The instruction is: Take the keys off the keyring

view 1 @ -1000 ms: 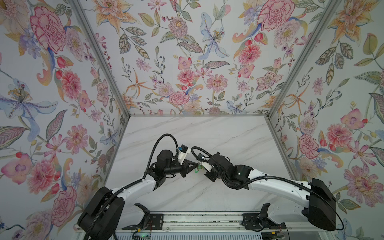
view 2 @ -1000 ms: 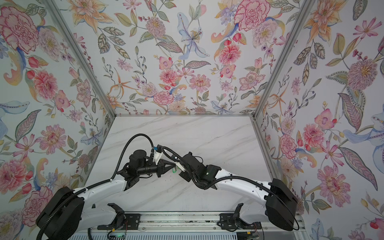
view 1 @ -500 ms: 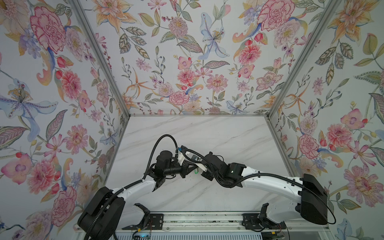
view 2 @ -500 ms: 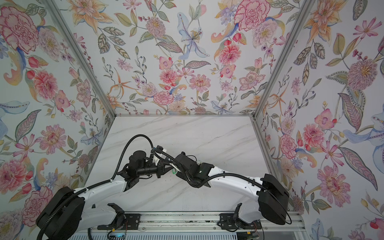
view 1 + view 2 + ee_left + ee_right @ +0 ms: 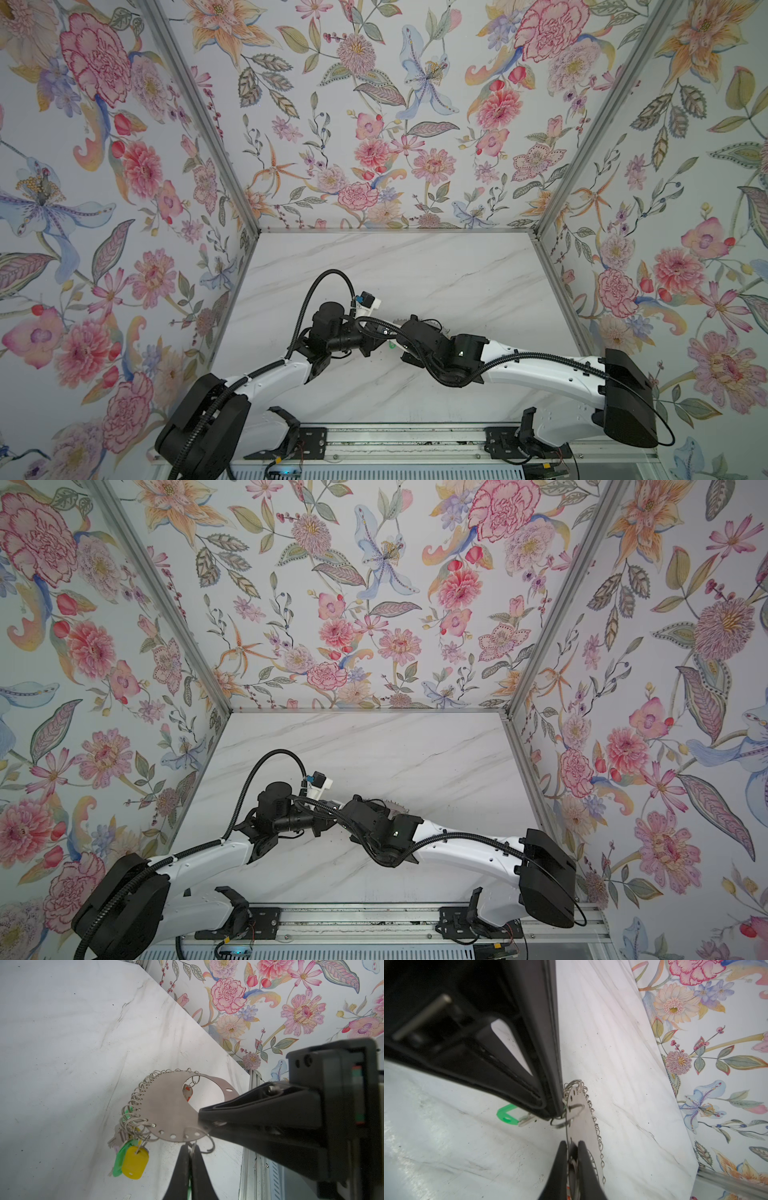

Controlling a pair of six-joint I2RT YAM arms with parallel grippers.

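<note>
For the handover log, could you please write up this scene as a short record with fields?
surface: marble tabletop
keyring: grey metal hoop, held up between both grippers
right gripper: shut on the keyring's edge
left gripper: shut on a wire ring at the keyring's rim
keys hanging: yellow tag, green tag, red-orange tag at the central hole
rim holes: several empty

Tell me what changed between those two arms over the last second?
The right arm turned the right gripper, its fingertips staying nearly in place by the left gripper. Nothing was grabbed or released. The left arm stayed put; both grippers stayed shut, the right on the keyring, the left on a wire ring at its rim.
</note>
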